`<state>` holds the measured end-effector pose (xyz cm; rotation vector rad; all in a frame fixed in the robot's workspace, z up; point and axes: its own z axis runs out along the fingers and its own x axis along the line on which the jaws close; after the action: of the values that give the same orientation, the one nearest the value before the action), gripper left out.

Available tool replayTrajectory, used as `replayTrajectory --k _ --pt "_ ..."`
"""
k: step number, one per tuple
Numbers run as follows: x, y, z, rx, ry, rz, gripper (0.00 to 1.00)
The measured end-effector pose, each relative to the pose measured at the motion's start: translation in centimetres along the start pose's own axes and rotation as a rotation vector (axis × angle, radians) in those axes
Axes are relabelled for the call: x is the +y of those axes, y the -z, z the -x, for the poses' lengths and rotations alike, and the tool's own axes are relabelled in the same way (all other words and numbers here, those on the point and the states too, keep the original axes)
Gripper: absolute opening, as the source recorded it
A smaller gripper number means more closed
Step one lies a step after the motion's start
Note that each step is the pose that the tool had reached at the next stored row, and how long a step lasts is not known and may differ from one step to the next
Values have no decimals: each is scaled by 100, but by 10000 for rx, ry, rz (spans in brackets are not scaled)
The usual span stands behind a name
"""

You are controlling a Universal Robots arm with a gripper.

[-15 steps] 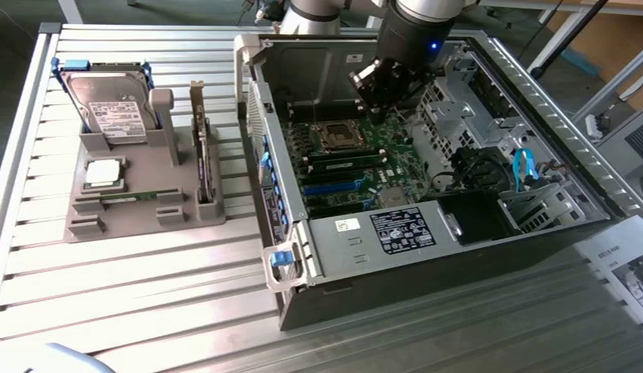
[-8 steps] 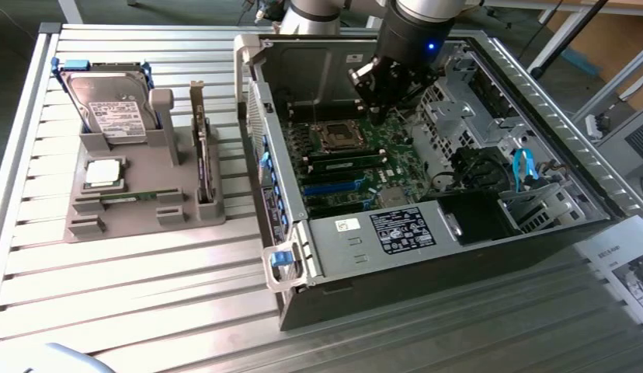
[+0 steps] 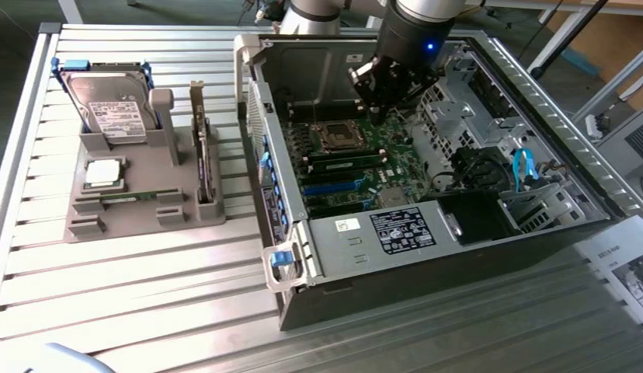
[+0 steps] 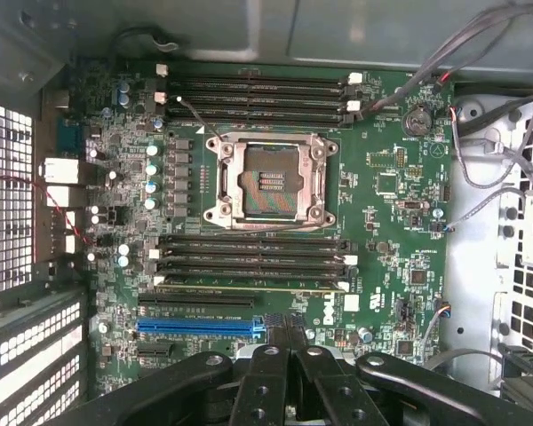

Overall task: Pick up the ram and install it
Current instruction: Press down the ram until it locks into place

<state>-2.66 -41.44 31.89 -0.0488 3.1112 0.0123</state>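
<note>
Green and thin, the ram [image 3: 126, 200] lies, as I judge it, flat in a low groove of the grey holder [image 3: 88, 225], which stands outside the case [image 3: 262, 116], well apart from it on the exterior view's left. The groove keeps the stick level and free on its long edges, so that it can be taken from above. In the same holder a drive [image 3: 112, 109] and a card [image 3: 203, 148] stand upright, each in its own slot.

I am not near the ram. My gripper [image 3: 382, 109] hangs inside the case, over the board, well above it and off to the side of the socket [image 3: 337, 138]. In the wrist view my gripper [image 4: 289, 351] has its jaws pressed together, and I see nothing caught between them, so I carry nothing.

I look straight down on the board, and this shows me the places where the ram must go: the long dark slots [image 4: 249, 257] lie in two groups, one on each side of the socket [image 4: 271, 182], inside the case. Their white latches sit at the ends. The last slot of the nearer group has a lighter, yellowish edge; I cannot tell whether a stick already sits in it
</note>
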Motion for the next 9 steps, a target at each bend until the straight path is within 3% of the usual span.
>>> replayTrajectory --k 5,9 --pt "0 -1 17 115 1 5 10" --pt "0 -1 19 125 0 4 10"
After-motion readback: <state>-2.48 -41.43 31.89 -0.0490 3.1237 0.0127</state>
